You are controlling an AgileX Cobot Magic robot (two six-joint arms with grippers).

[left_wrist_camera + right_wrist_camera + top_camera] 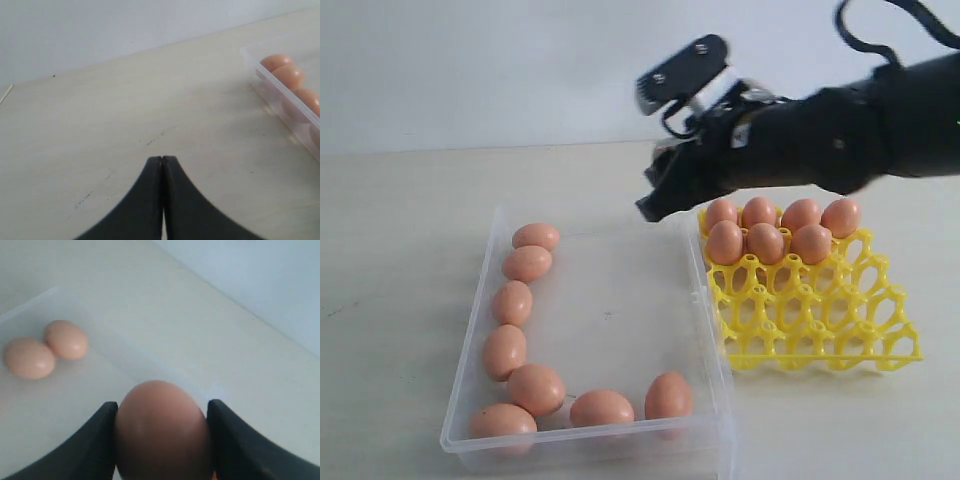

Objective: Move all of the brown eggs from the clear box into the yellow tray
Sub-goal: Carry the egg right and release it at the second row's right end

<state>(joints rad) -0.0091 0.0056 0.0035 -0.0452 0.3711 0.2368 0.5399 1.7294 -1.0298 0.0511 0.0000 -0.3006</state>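
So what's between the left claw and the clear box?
Only bare table lies between the left claw and the clear box; the left wrist view shows it.

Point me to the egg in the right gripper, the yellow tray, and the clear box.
egg [160,430]: right wrist view, middle of its shell.
yellow tray [800,300]: exterior view, empty front lattice.
clear box [610,310]: exterior view, bare floor.
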